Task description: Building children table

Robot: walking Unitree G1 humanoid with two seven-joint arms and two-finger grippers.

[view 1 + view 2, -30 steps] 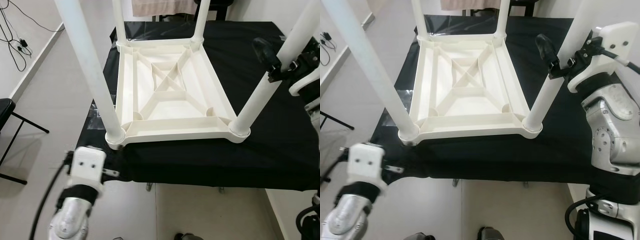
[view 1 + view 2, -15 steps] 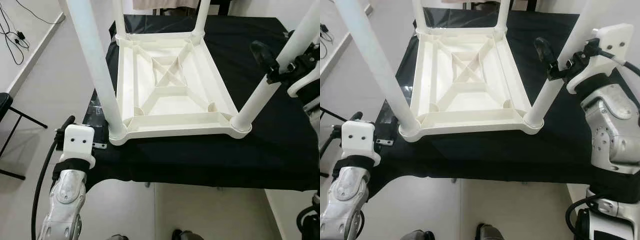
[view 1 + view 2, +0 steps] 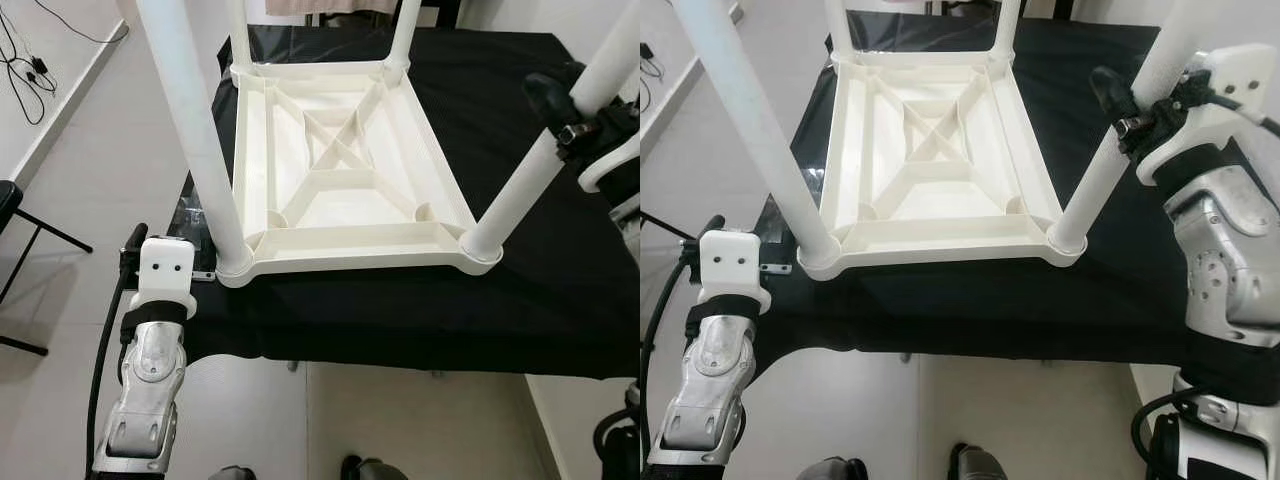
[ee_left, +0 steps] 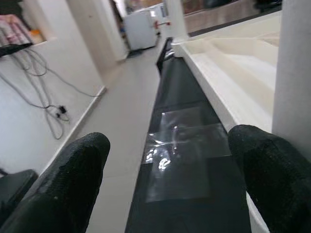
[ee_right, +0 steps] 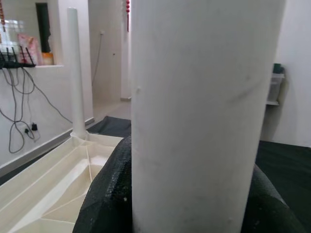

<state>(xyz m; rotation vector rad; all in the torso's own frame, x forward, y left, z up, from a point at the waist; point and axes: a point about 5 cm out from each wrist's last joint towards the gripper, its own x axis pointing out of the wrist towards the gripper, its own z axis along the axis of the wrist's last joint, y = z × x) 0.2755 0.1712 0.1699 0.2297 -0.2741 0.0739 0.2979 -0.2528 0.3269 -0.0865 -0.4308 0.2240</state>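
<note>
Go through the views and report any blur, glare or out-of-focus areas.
Left wrist view: the two black fingertips are soft and out of focus, and the clear plastic bag glints. Right wrist view: the white plastic table leg stands close, evenly lit. Head views: sharp, even light on the black cloth.

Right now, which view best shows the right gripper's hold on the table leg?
The right eye view: the right gripper is clamped around the near right leg partway up. The right wrist view has the leg between both fingers; the left eye view crops the gripper.
</note>
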